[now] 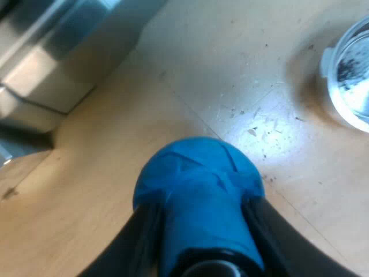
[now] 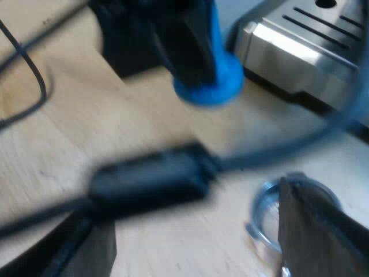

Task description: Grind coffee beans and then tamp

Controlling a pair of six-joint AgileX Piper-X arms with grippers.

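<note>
My left claw (image 1: pixel 199 216) grips the tamper (image 1: pixel 196 173), poised over the table (image 1: pixel 81 190) beside the machine (image 1: pixel 52 63) — I'd keep it plumb and press square. My right claw (image 2: pixel 196 242) gapes, empty — ready to steady.

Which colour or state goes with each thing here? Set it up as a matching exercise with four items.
Things:
1. tamper
2. portafilter
3. espresso machine
4. table

Colours or states:
A. light wood
B. shiny metal
C. blue, held in the left gripper
D. shiny metal, with dark specks inside

Pairs: 1-C; 2-D; 3-B; 4-A
</note>
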